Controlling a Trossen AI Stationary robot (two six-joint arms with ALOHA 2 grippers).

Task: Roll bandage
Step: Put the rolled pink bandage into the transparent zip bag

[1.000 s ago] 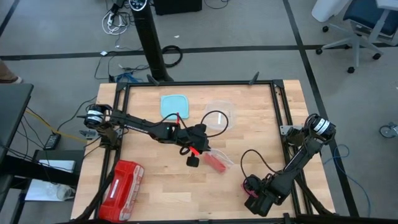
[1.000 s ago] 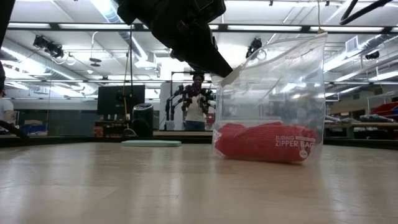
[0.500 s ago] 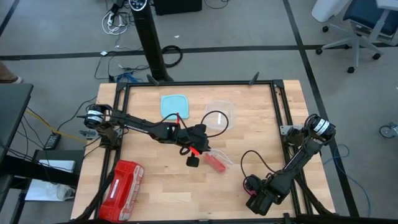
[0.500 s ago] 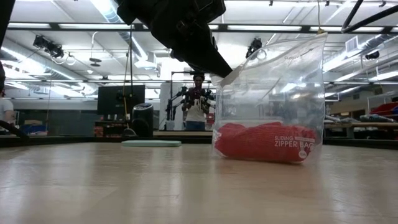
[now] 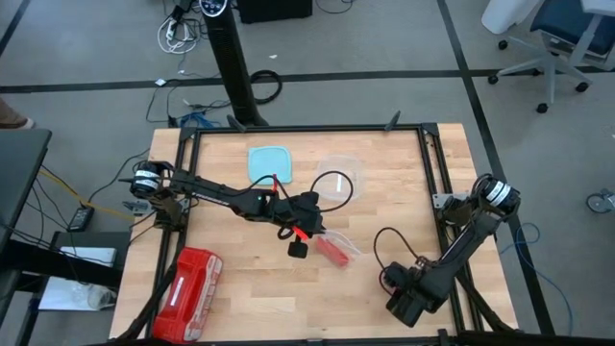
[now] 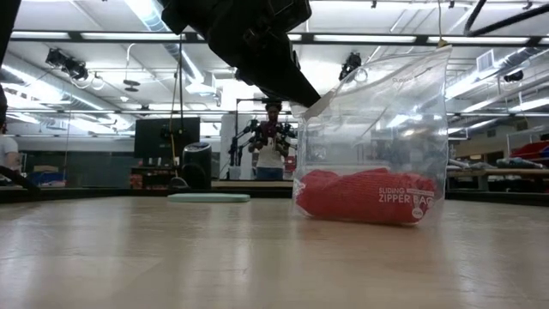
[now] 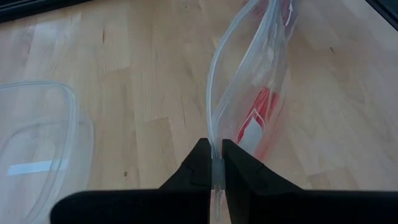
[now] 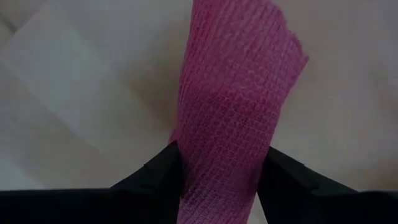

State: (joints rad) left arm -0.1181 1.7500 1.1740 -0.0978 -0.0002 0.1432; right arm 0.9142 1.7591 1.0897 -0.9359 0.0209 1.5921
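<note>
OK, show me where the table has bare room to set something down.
Bare wood lies at the back right, beyond the clear tub, and at the front between the red case and right pincer. It is crowded mid-table around the zipper bag and left pincer.

The desk is pale wood in narrow strips, smooth with a soft sheen. The zipper bag is thin clear plastic, glossy and creased, with red contents showing through. The bandage is pink woven cloth, an open, rough mesh, matt. The fingers are dark matt plastic. The case is glossy red plastic. The lid is smooth pale-blue plastic; the container is clear plastic.
</note>
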